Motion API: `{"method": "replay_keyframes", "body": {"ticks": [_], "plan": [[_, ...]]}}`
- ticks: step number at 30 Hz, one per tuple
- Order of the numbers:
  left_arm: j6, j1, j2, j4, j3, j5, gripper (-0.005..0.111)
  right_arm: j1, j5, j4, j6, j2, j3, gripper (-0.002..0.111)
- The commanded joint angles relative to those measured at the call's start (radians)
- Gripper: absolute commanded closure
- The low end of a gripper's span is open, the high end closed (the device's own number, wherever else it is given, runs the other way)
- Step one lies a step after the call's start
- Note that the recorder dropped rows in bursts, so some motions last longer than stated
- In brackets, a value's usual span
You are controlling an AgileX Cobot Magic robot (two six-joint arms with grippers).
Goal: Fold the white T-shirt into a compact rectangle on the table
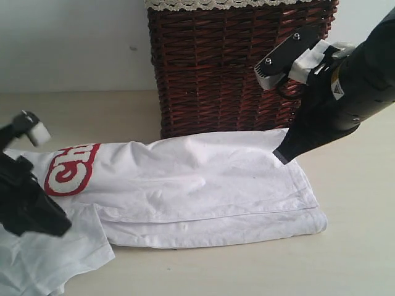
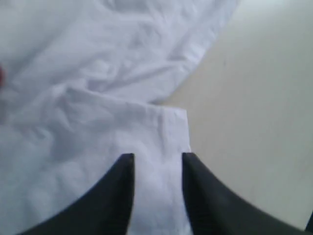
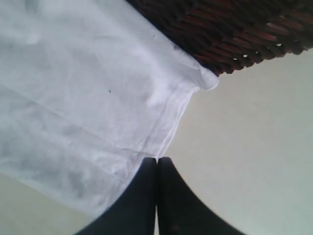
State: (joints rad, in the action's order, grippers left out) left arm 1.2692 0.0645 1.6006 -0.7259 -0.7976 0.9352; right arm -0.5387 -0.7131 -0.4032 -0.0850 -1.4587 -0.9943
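left arm (image 1: 28,206) is sitting low on the left side, left jaws standing apart with a clear gap between them. right arm (image 1: 352,92) is angling down steeply from the upper right, right jaws pressing fully together, tips pointing down.

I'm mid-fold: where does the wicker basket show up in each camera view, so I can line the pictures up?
Exterior view: the basket stands at top centre, directly behind the T-shirt.
Left wrist view: not in it; only the T-shirt and the table show.
Right wrist view: the basket shows as dark weave just past the hem corner of the T-shirt.
Shared landmark: the T-shirt, seen in all three.
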Motion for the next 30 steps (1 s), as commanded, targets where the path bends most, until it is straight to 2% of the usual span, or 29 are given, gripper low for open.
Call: {"method": "replay_keyframes", "body": {"ticks": [1, 4, 6, 11, 15, 18, 21, 23, 24, 27, 30], "plan": [[-0.229, 0.199, -0.006, 0.265, 0.056, -0.157, 0.037, 0.005, -0.003, 0.027, 0.012, 0.028, -0.002, 0.108], [-0.281, 0.277, -0.006, 0.313, 0.082, -0.193, 0.034, 0.005, 0.005, 0.034, 0.012, 0.030, -0.002, 0.108], [-0.294, 0.304, -0.006, 0.321, 0.094, -0.213, 0.034, 0.005, 0.005, 0.036, 0.012, 0.030, -0.002, 0.108], [-0.342, 0.309, -0.006, 0.335, 0.134, -0.267, 0.034, 0.005, 0.005, 0.050, 0.012, 0.030, -0.002, 0.108], [-0.467, 0.309, 0.007, 0.480, 0.183, -0.383, 0.035, 0.005, 0.005, 0.054, 0.012, 0.030, -0.002, 0.108], [-0.583, 0.309, 0.012, 0.608, 0.192, -0.408, 0.048, 0.005, 0.005, 0.059, 0.012, 0.030, -0.002, 0.108], [-0.611, 0.309, 0.005, 0.617, 0.192, -0.393, 0.075, 0.005, 0.007, 0.059, 0.012, 0.030, -0.002, 0.108], [-0.611, 0.309, -0.003, 0.609, 0.192, -0.374, 0.100, 0.005, 0.011, 0.059, 0.012, 0.030, -0.002, 0.108], [-0.608, 0.309, -0.007, 0.609, 0.192, -0.366, 0.106, 0.005, 0.011, 0.059, 0.012, 0.030, -0.002, 0.108], [-0.600, 0.309, -0.020, 0.609, 0.186, -0.300, 0.106, 0.005, 0.016, 0.059, 0.012, 0.030, -0.002, 0.108], [-0.573, 0.309, -0.036, 0.609, 0.137, -0.168, 0.107, 0.005, 0.020, 0.059, 0.014, 0.030, -0.002, 0.108]]}}
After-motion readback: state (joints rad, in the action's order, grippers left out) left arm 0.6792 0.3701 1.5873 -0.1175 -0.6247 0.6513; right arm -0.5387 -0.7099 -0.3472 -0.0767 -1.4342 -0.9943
